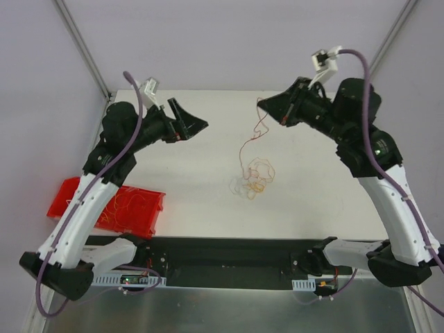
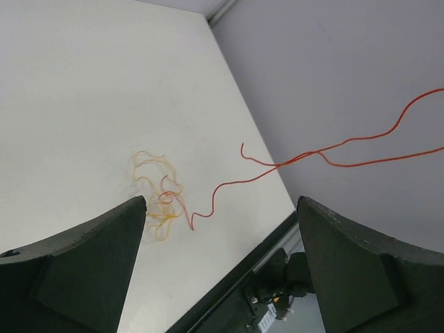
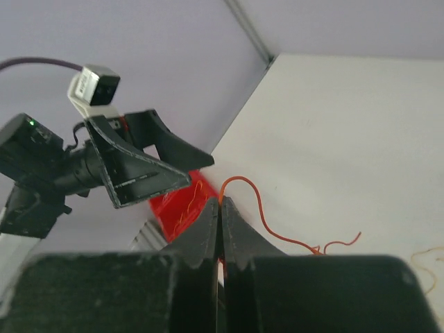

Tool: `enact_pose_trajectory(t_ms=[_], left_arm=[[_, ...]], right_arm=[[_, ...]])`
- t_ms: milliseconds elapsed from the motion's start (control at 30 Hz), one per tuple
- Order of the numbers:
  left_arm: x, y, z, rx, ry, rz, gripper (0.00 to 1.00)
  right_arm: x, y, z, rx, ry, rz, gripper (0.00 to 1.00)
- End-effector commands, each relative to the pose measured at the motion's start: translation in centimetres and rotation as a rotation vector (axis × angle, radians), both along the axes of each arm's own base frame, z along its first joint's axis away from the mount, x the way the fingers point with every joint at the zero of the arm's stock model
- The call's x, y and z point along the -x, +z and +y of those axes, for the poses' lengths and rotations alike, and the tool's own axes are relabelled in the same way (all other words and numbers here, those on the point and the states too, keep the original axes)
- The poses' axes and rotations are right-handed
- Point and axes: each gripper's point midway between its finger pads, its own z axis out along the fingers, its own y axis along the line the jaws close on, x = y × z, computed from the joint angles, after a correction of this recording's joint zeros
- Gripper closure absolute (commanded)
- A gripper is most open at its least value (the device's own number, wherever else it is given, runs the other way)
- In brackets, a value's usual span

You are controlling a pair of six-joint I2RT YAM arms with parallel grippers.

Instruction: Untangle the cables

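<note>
The right jaws are pinched tight on a red cable (image 1: 251,135), holding it up above the table (image 1: 319,201). The strand hangs down toward the tangle of orange and whitish cables (image 1: 255,177) lying mid-table. The left jaws stand wide, gripping nothing, raised over the table's left side near a red bin (image 1: 73,198).

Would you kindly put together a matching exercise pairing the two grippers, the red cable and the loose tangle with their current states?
Things:
1 left gripper
2 right gripper
3 red cable
4 orange-yellow tangle

States:
A lying in a heap on the table
B open and empty
C pinched partway along, trailing down
D shut on a strand

Pairs: 1-B, 2-D, 3-C, 4-A
</note>
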Motion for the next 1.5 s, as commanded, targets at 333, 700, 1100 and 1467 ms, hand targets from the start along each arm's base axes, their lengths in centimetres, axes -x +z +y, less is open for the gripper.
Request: enact_pose_trajectory(t_ms=[333,700,1100,1467], left_arm=[[5.9,-10.1,9.5,-0.328,0.310,0.211,0.11],[7.9,-17.2,7.7,-0.348,0.224,0.549,0.11],[9.7,-23.3,1.7,-0.539,-0.026,0.763,0.12],[9.7,-25.4,-2.0,-0.735,-0.098,0.764,0.11]], right_arm=[[5.7,-15.1,12.4,0.069,0.426,0.331,0.99],[8.4,-29.1,14.1,0.322,0.490,0.645,0.99],[9.2,-37.6,8.8,0.486,0.457,0.846,0.61],[9.4,-34.7,-0.7,0.456,0.301,0.737,0.20]])
